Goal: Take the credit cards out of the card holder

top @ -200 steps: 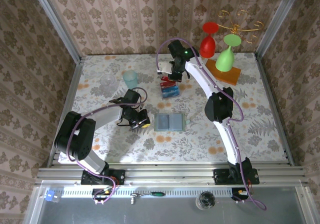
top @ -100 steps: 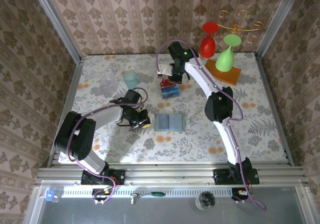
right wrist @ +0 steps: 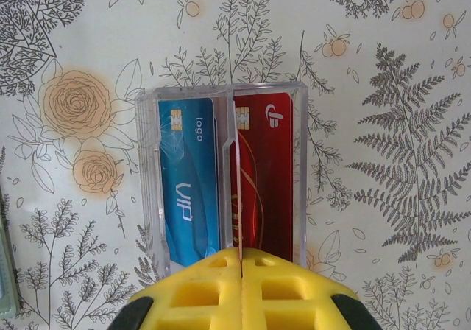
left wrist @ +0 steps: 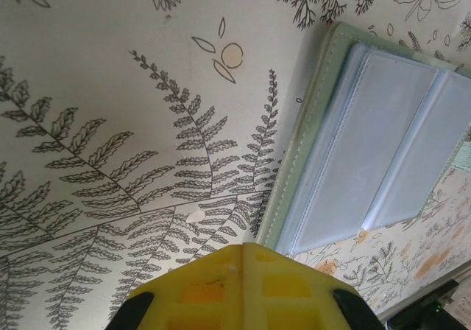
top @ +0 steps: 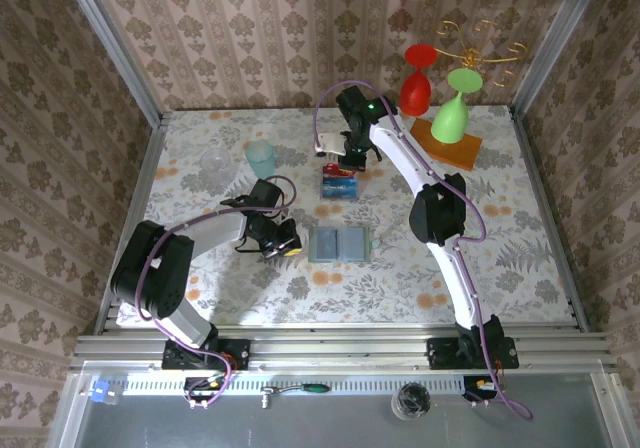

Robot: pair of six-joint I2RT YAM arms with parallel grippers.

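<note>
The card holder [top: 339, 244] lies open and flat on the table, its grey-green rim and pale clear sleeves [left wrist: 368, 146] showing in the left wrist view. My left gripper [top: 285, 245] rests shut just left of it, yellow fingers [left wrist: 199, 286] pressed together and holding nothing. A blue credit card [right wrist: 188, 183] and a red one [right wrist: 268, 175] lie side by side in a clear plastic box [top: 340, 184]. My right gripper [right wrist: 241, 250] hovers over that box, shut on a thin card [right wrist: 235, 183] seen edge-on, its faces hidden.
A teal cup [top: 261, 156] and a clear glass [top: 214, 161] stand at the back left. A red goblet [top: 416, 88] and a green one [top: 452, 118] hang upside down from a gold rack at the back right. Patterned walls close in three sides.
My right gripper has come slightly lower toward the clear box with the thin card. The left arm and the card holder have not moved.
</note>
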